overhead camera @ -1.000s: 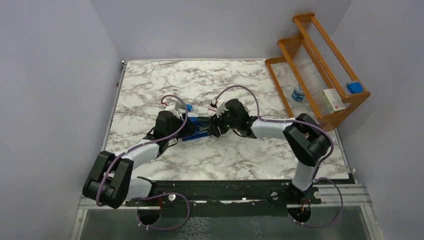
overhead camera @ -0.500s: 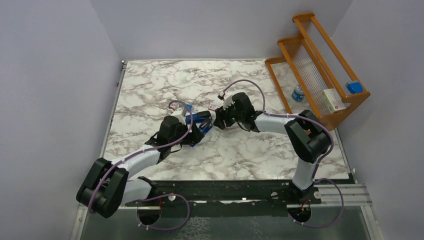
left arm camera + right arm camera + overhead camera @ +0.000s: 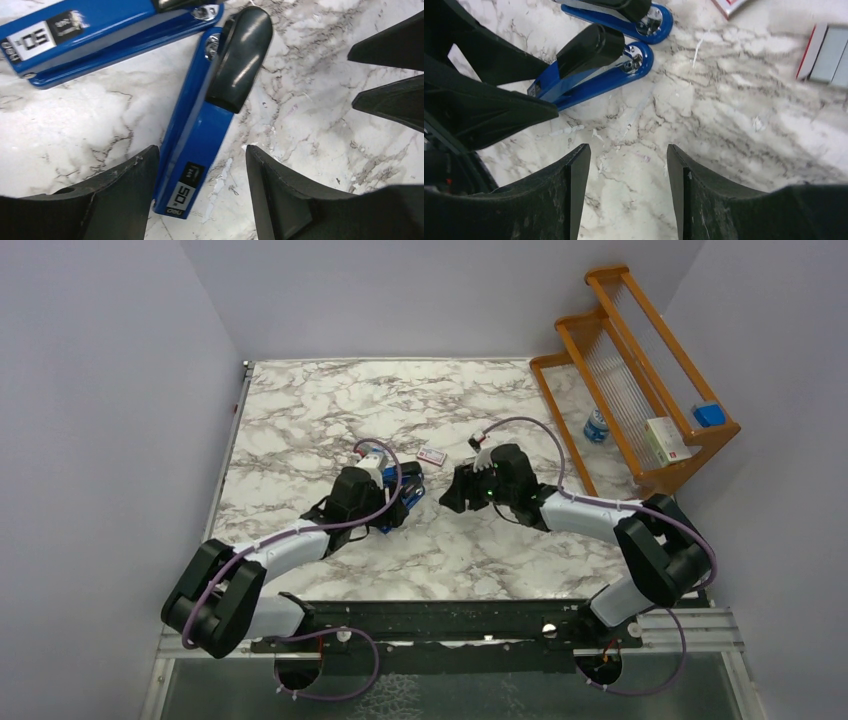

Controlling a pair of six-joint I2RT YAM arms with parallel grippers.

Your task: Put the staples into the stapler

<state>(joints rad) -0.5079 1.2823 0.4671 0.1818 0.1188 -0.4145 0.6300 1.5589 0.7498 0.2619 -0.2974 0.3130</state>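
Two blue staplers lay near the middle of the bench (image 3: 300,410), at an angle to each other. My left tool (image 3: 200,150) stood spread over one of the staplers. That stapler lay between the fingers (image 3: 115,200), close against one and clear of the other, so I saw nothing pinched. The other stapler lay outside the fingers.

My right tool (image 3: 627,150) was spread too, with only bare marble between its fingers (image 3: 704,200). It sat just to the right of the staplers, facing the left tool, near it but apart.

The staples (image 3: 829,52), a grey strip in a red-edged sleeve, lay flat on the bench beside the right tool, well clear of the staplers. A small white box (image 3: 432,455) with a pink-red label lay a little beyond the staplers, toward the far edge.

A wooden rack (image 3: 640,360) stood at the far right corner, with a blue-capped bottle (image 3: 597,426) on the bench at its foot.
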